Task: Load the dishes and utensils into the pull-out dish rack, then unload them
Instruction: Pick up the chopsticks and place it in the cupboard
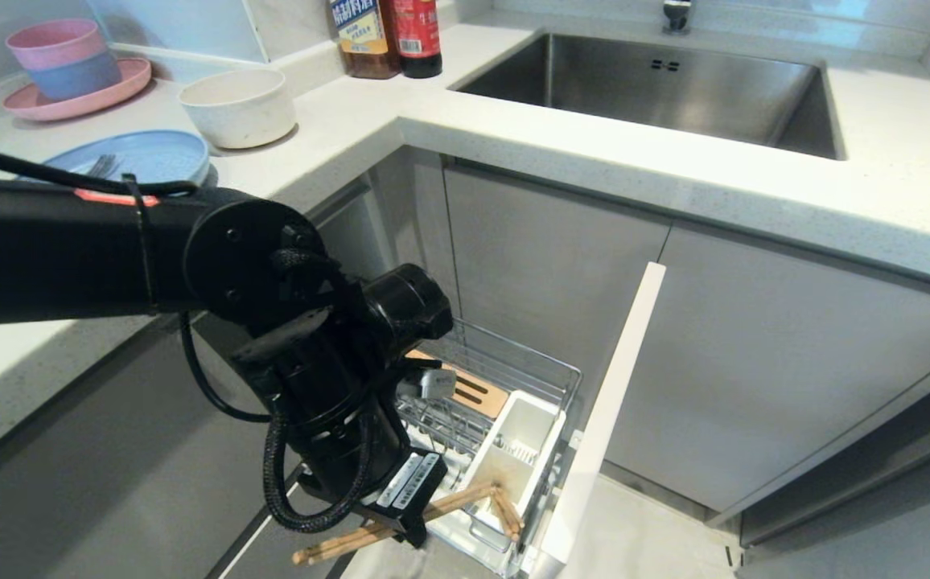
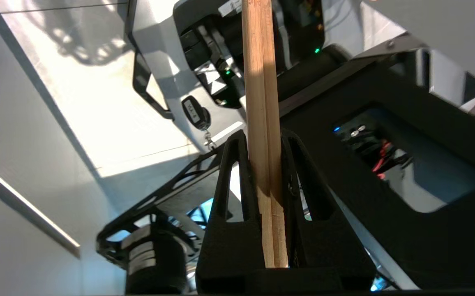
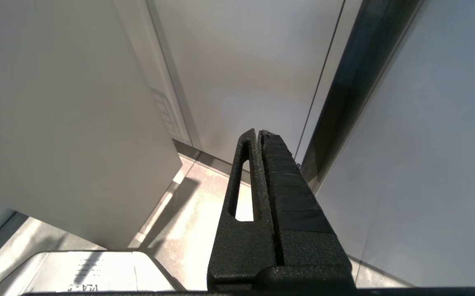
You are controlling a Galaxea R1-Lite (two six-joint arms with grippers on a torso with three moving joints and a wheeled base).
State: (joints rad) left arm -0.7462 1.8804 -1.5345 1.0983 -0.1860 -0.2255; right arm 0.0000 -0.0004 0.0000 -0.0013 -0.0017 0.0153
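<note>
Pale blue plate [image 1: 147,154] and cream-white bowl [image 1: 238,105] sit on a white speckled bench [image 1: 513,153], beside a pink plate [image 1: 71,100] stacked with pink and blue bowls [image 1: 63,58]. Light wooden chopsticks [image 2: 263,123] contrast with the matte black left claw [image 2: 264,164]. Chrome wire rack [image 1: 513,378] holds a white plastic cutlery holder [image 1: 517,450].

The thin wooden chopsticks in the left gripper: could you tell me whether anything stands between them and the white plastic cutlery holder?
Nothing visible does. The left gripper holds the thin wooden chopsticks, whose tips already reach the white plastic cutlery holder.
</note>
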